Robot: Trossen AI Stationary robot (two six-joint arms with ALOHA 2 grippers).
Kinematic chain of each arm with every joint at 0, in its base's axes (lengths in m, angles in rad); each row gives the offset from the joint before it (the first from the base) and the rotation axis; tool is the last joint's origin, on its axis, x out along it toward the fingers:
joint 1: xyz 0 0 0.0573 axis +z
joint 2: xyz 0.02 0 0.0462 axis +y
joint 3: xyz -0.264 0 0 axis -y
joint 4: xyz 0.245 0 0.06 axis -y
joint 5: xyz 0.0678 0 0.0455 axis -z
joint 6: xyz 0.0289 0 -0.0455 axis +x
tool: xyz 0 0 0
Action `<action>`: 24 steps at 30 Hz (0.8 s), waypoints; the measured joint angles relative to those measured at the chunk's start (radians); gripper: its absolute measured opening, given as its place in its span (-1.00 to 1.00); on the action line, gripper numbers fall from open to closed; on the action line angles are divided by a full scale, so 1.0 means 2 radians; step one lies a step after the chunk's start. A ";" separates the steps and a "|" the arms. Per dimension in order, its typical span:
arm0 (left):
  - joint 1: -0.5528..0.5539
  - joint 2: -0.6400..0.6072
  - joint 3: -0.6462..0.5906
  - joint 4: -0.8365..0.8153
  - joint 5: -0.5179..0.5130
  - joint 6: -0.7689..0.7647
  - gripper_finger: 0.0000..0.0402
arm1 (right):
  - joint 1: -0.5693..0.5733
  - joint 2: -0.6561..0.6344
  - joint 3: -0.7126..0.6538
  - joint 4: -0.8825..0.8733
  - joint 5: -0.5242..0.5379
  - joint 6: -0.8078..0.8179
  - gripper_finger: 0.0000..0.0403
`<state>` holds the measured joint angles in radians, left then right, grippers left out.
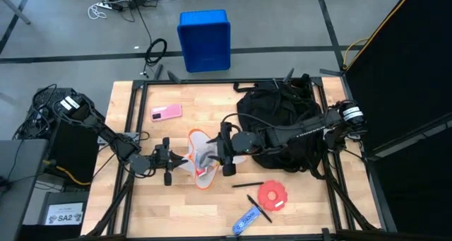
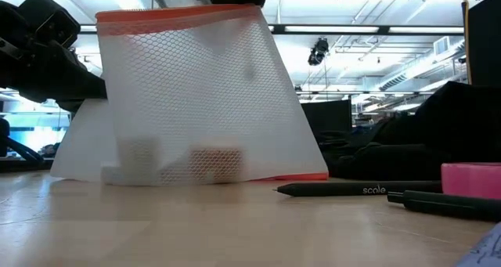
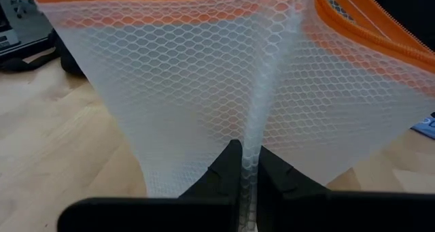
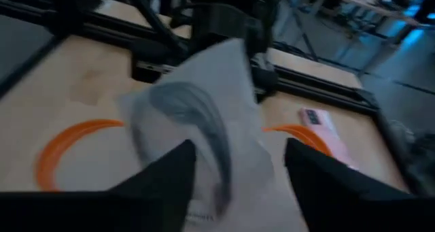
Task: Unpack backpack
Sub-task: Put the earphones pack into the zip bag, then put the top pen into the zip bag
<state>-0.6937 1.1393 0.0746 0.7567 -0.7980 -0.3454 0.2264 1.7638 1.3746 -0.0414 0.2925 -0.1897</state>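
The black backpack (image 1: 282,121) lies on the table's right far part, touched by neither gripper. A white mesh pouch (image 1: 201,160) with an orange zipper rim (image 2: 180,15) stands mid-table. Its lower edge is on the wood, and small white and brown items (image 2: 215,165) lie inside at the bottom. My left gripper (image 1: 171,163) is at the pouch's left side, shut on the mesh. My right gripper (image 1: 227,155) reaches in from the right over the pouch, open, with a grey coiled item in a clear bag between its spread fingers. My left gripper (image 3: 249,174) pinches a fold of the white mesh wall (image 3: 251,133) between its two fingers, coming level from the table's left. The mesh rises from the fingers to the orange rim, and the pouch's bottom rests on the table. Whether my right gripper touches the pouch cannot be told.
A pink flat case (image 1: 166,112) lies far left on the table. Near the front edge are a red object (image 1: 272,195), two black pens (image 1: 247,184), and a blue packet (image 1: 246,220). A blue crate (image 1: 205,39) stands on the floor beyond the far edge.
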 joint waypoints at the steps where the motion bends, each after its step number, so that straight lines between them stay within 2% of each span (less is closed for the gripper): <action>1: 0.000 0.000 0.000 0.000 0.000 0.000 -1.00 | 0.002 -0.001 0.000 -0.001 0.015 -0.003 0.16; 6: 0.000 0.000 0.000 0.000 0.000 0.000 -1.00 | 0.016 -0.015 0.000 -0.004 0.064 -0.021 0.51; 11: 0.000 0.000 0.000 0.000 0.002 0.000 -1.00 | 0.036 -0.039 0.000 -0.040 0.094 -0.023 0.63; 15: 0.000 0.000 0.000 0.001 0.002 0.000 -1.00 | 0.059 -0.061 0.000 -0.095 0.095 0.033 0.62; 18: 0.000 0.000 0.000 0.001 0.002 0.000 -1.00 | 0.076 -0.061 0.000 -0.162 0.051 0.106 0.56; 20: 0.000 0.000 0.000 0.000 0.002 0.000 -1.00 | 0.087 -0.052 -0.014 -0.177 0.021 0.146 0.51; 24: 0.000 0.000 0.000 0.006 0.004 0.000 -1.00 | 0.109 -0.023 -0.059 -0.186 0.009 0.200 0.41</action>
<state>-0.6939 1.1393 0.0752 0.7683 -0.7904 -0.3456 0.4450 1.7182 1.2557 -0.4139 0.3097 0.2104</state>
